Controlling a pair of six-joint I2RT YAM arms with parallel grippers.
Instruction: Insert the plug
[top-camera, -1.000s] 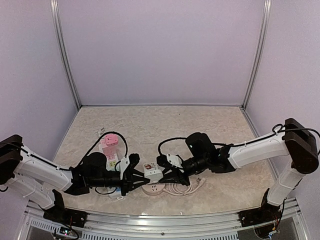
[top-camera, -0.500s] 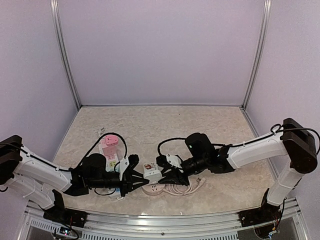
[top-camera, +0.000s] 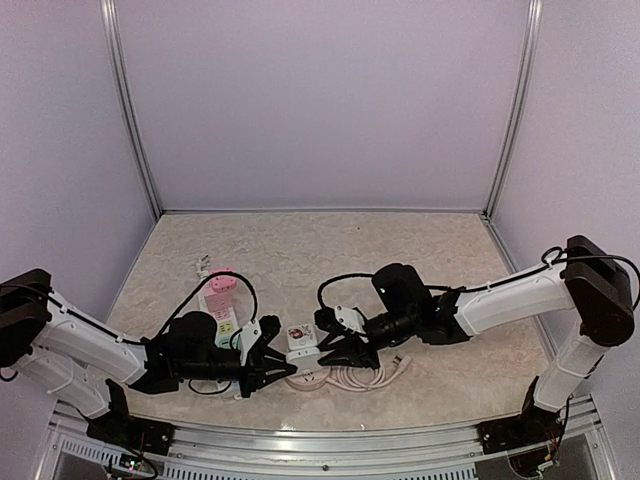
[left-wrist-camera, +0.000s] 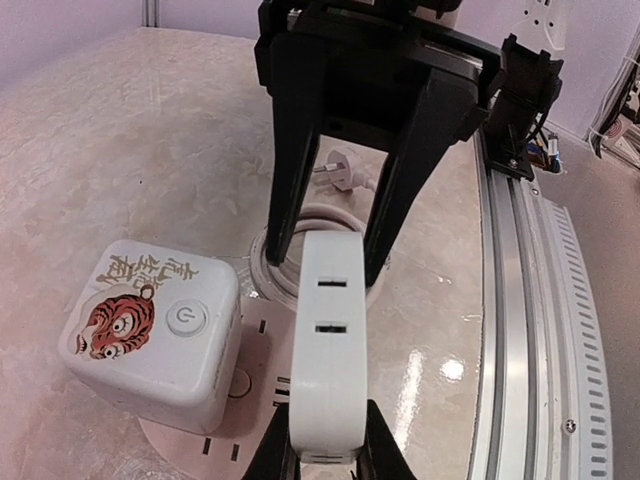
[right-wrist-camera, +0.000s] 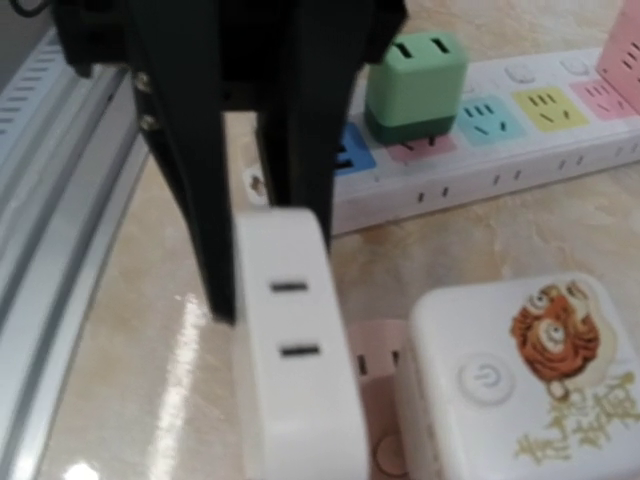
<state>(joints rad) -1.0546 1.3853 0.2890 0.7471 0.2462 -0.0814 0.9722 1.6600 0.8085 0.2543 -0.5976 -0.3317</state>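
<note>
Left fingers (right-wrist-camera: 195, 200) clamp the white plug (left-wrist-camera: 330, 340) over the round socket (left-wrist-camera: 215, 445); right fingers (left-wrist-camera: 290, 150) stand apart, straddling the plug's far end.

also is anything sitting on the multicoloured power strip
Yes, a green adapter stands on the power strip, beside its blue socket.

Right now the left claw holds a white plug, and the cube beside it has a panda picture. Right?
Not a panda: the cube has a tiger picture, clear in the left wrist view. The left claw does hold the white plug beside it.
</note>
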